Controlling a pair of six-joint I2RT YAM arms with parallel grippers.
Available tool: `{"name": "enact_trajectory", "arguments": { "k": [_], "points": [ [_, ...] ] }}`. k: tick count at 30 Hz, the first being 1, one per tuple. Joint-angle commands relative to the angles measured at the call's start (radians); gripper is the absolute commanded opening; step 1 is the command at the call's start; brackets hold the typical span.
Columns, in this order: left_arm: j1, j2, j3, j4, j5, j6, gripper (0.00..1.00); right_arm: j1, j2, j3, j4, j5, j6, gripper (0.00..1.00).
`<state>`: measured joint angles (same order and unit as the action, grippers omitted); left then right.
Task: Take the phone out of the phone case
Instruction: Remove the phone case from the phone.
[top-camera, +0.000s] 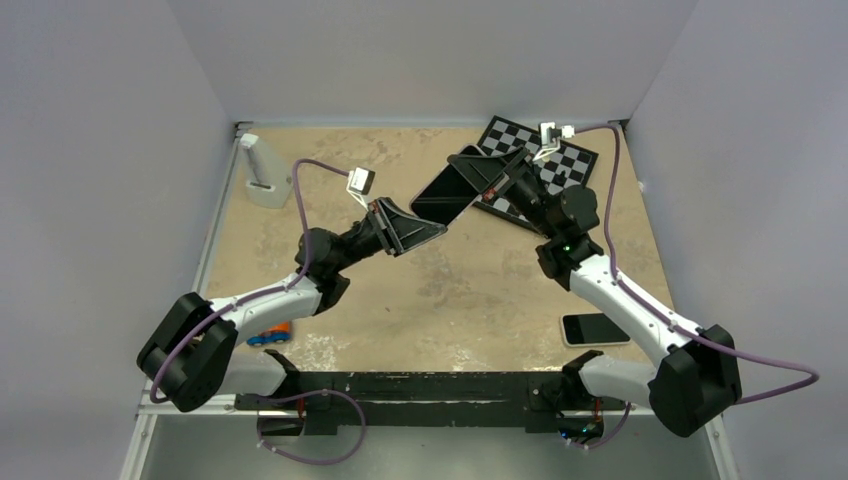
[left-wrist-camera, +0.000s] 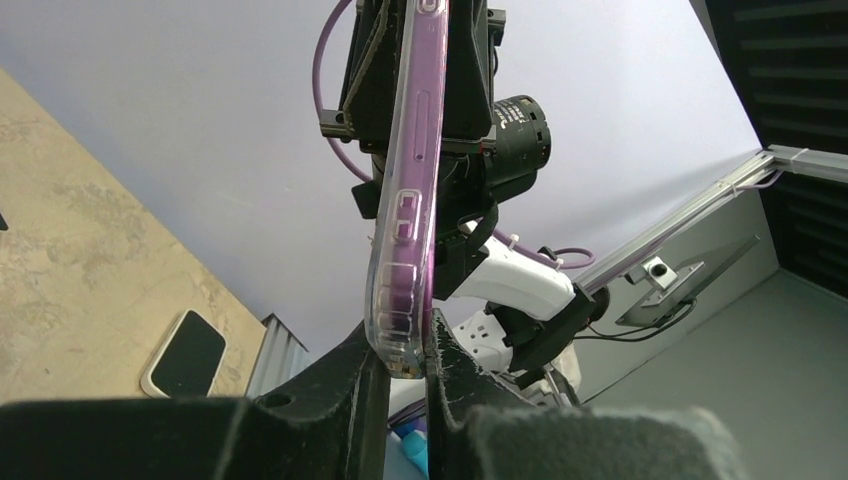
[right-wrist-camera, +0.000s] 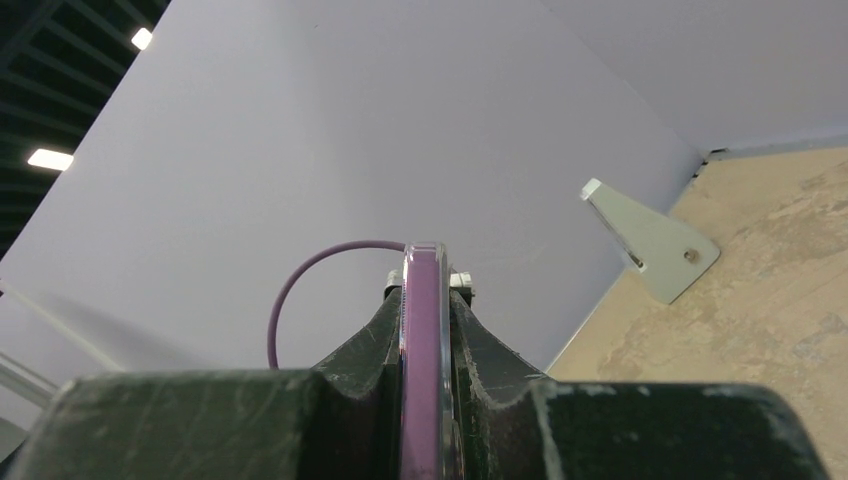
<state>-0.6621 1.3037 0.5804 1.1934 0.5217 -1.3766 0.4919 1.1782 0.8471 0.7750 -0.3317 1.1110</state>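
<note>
The phone case (left-wrist-camera: 405, 200) looks like smooth, shiny clear plastic with a violet tint along its edge. The phone (top-camera: 445, 195) has a glossy black face. The left gripper (left-wrist-camera: 405, 365) and the right gripper (right-wrist-camera: 425, 330) are matt black plastic, scuffed and scratched pale. The table (top-camera: 450, 290) has a dull, mottled sandy top, perhaps a stone-look laminate. The right arm's shell (top-camera: 612, 288) is smooth white plastic, and the cable (right-wrist-camera: 340, 245) has a satin purple sheath. The chessboard (top-camera: 572, 160) is flat matt print.
</note>
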Motion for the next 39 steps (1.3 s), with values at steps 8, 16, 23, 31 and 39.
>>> {"name": "enact_trajectory", "arguments": {
  "k": [8, 16, 23, 31, 39],
  "points": [
    [-0.003, -0.049, 0.016, 0.061, 0.077, 0.112, 0.10, -0.002, -0.003, 0.081, -0.053, 0.052, 0.042, 0.00],
    [-0.016, -0.233, -0.001, -0.352, 0.009, 0.807, 0.00, -0.003, 0.042, 0.215, -0.367, -0.034, 0.205, 0.00],
    [-0.026, -0.251, -0.054, -0.297, -0.066, 1.133, 0.00, -0.003, 0.044, 0.142, -0.265, -0.136, 0.473, 0.00],
    [-0.026, -0.192, -0.020, -0.204, -0.010, 1.140, 0.00, -0.003, 0.085, 0.025, -0.078, -0.179, 0.643, 0.00],
    [-0.005, -0.176, -0.019, -0.226, -0.167, 0.963, 0.00, -0.003, 0.029, 0.035, -0.091, -0.144, 0.579, 0.00]
  ]
}}
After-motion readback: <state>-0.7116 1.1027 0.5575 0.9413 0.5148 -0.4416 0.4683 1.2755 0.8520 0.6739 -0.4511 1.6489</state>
